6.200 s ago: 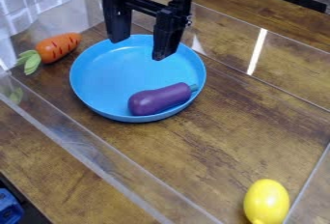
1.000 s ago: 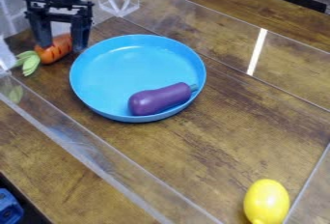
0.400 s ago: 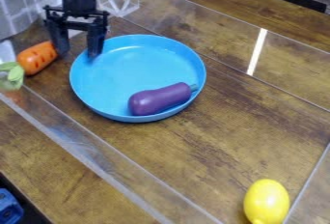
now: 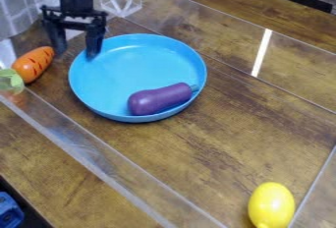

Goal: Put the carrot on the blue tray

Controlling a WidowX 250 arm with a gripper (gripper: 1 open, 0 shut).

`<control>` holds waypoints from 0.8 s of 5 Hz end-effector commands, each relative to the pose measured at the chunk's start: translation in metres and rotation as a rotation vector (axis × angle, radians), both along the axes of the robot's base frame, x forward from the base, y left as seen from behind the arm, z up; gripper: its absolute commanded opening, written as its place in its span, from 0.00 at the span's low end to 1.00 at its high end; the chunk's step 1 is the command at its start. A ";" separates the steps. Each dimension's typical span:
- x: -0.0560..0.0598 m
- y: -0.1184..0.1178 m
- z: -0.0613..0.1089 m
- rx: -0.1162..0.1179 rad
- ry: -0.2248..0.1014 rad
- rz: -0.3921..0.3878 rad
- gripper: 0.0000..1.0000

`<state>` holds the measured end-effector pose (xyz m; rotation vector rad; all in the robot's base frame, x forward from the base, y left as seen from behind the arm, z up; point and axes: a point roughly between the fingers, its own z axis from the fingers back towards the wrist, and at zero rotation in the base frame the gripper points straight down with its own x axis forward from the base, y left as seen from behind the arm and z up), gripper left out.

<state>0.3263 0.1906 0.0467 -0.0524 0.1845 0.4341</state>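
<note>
Saw one carrot [image 4: 35,63] left of the blue tray [image 4: 132,60], leaves blurred; one eggplant [image 4: 160,99] inside it; had one gripper [image 4: 75,36], top cut off, released near it.

On your counter, near its left edge, you have the carrot [image 4: 33,64], orange with darker ridges, lying on its side, its pale green top angled toward the near-left corner. Just beside it, you see the blue tray [image 4: 116,86], round, shallow and bright blue, sitting flat with its raised rim upward.
</note>
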 end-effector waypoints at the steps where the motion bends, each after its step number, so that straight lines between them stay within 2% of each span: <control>1: -0.003 0.000 0.029 0.036 -0.081 -0.023 1.00; 3: -0.014 0.006 0.019 0.031 -0.098 -0.079 1.00; 4: -0.021 0.010 0.023 0.039 -0.106 -0.071 1.00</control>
